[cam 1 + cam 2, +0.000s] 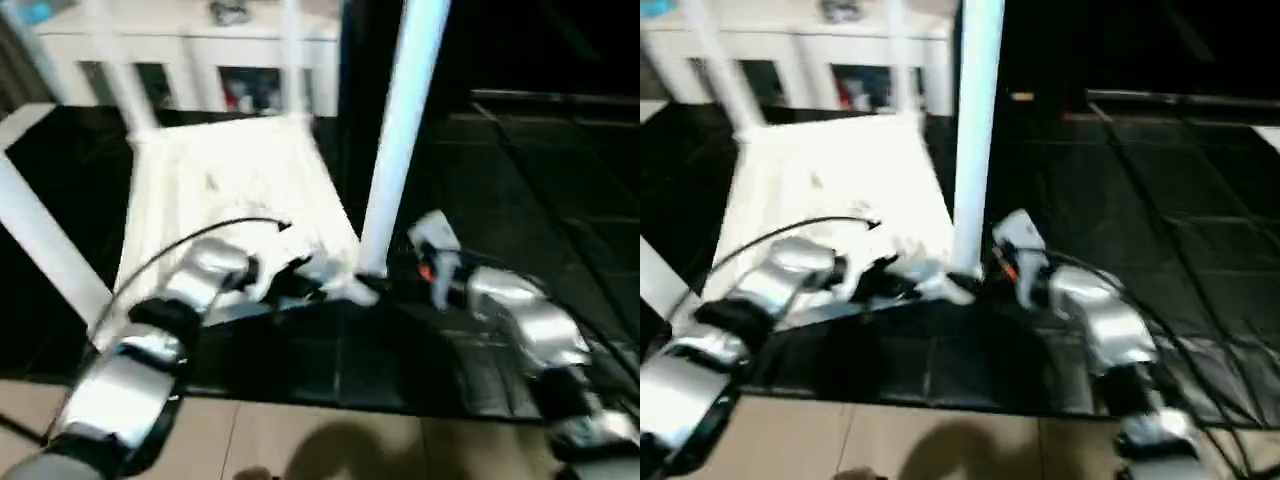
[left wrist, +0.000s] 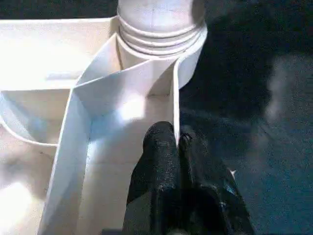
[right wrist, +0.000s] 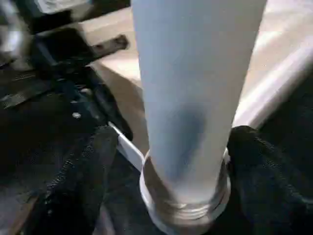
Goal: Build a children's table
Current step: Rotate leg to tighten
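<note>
The left tool [image 2: 178,147] is closed, its 2 black fingers [image 2: 159,161] pinching a thin upright rib at the near right corner of the upturned table top [image 1: 230,180]. That rib runs straight to the corner socket [image 2: 164,49], where a threaded white collar sits seated in the rim. Inside the rib lie shallow white compartments; outside it the dark floor [image 1: 520,170] begins at once, so the left tool sits right at the top's edge.

The right tool [image 3: 181,161] stands open, 1 finger [image 3: 80,181] on each side of the base of the upright leg [image 1: 395,140], with a gap visible between each finger and the leg. The leg rises from that same near right corner and leaves the head views at their upper edge.

The table top lies upside down on the dark floor, ribbed side up. 2 more legs [image 1: 120,70] stand at its far corners, and another white leg [image 1: 45,240] slants along its left side. Past the far edge stands a white cabinet [image 1: 190,50]. To the right of the upright leg the dark floor is open; nearer the robot it meets a strip of pale flooring [image 1: 330,440].
</note>
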Motion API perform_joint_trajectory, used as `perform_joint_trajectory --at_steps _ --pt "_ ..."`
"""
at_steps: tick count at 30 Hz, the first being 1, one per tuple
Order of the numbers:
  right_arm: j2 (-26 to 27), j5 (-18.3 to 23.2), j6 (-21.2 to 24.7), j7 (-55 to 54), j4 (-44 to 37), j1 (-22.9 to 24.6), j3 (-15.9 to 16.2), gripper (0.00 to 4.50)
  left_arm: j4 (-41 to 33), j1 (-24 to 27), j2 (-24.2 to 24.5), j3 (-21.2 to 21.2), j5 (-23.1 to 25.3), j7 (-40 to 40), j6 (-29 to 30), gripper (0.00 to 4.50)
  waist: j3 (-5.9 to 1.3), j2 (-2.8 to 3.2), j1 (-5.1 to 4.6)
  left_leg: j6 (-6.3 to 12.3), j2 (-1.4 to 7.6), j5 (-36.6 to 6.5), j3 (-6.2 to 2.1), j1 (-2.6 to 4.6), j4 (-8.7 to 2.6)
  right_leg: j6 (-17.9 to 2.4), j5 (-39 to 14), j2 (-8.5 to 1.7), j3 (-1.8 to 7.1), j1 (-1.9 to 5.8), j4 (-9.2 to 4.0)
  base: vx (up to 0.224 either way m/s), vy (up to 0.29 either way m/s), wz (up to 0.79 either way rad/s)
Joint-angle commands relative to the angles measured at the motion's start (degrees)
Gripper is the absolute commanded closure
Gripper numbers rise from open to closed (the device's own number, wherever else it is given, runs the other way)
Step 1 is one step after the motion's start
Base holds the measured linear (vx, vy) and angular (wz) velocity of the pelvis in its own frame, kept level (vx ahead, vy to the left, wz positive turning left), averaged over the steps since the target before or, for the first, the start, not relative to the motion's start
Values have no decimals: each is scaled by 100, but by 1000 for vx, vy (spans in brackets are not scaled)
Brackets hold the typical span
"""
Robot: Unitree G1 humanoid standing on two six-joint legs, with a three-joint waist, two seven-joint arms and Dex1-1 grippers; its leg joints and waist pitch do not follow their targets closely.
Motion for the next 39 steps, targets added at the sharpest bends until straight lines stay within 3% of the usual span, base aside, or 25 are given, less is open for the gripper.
perform_joint_trajectory --at_steps 1,6,7,10,16,17,21,24,25,37,39 --pt "-253 201 -96 539 -154 27 -22 34 -362 -32 -4 -125 -9 -562 -252 450 -419 -36 22 386 305 -995 -89 96 -358 -855 -1412 -531 377 337 -470 0 0 0" --pt "-538 291 -322 1176 -75 -18 41 3 -524 77 144 -287 -66 -1289 -429 450 -426 -32 100 357 316 -973 -99 76 -361 -879 -1350 -544 376 331 -446 0 0 0" --pt "-645 353 -173 1449 -132 -16 131 3 -557 115 188 -332 -67 -1517 -509 450 -428 -34 106 360 312 -969 -99 79 -363 -880 -1354 -541 374 334 -446 0 0 0" --pt "-751 444 -63 1891 -233 9 280 3 -612 161 226 -384 -66 -1761 -617 450 -427 -37 138 396 319 -969 -100 81 -358 -889 -1336 -538 375 332 -447 0 0 0" --pt "-735 423 -331 2440 -12 -48 529 3 -785 237 272 -508 70 -1919 -793 450 -415 -56 222 333 337 -1082 -103 101 -371 -847 -1641 -556 379 299 -469 0 0 0" --pt "-721 416 -349 2458 26 -63 534 31 -801 243 274 -515 76 -1925 -804 450 -412 -51 217 313 346 -1109 -112 92 -380 -847 -1672 -561 377 303 -464 0 0 0" --pt "-620 399 -422 2586 290 -201 589 45 -898 274 254 -485 63 -1939 -803 450 -418 -50 203 292 327 -1087 -107 74 -373 -866 -1624 -560 375 315 -462 0 0 0" --pt "-607 359 -488 2654 344 -221 654 82 -903 277 251 -486 69 -1919 -813 450 -425 -61 201 334 327 -979 -107 70 -370 -845 -1542 -552 375 320 -449 0 0 0" --pt "-598 340 -520 2693 371 -226 692 85 -865 274 254 -495 95 -1877 -845 450 -423 -85 196 342 325 -967 -104 66 -368 -838 -1536 -550 374 319 -446 0 0 0" --pt "-504 390 -585 2833 531 -232 701 202 -773 255 190 -361 109 -1523 -656 450 -414 -63 193 326 331 -1046 -106 81 -377 -796 -1742 -556 375 307 -474 0 0 0" --pt "-488 429 -537 2820 484 -204 693 209 -739 230 153 -303 85 -1416 -549 450 -416 -29 196 311 333 -1065 -107 93 -374 -818 -1713 -552 379 300 -472 0 0 0"
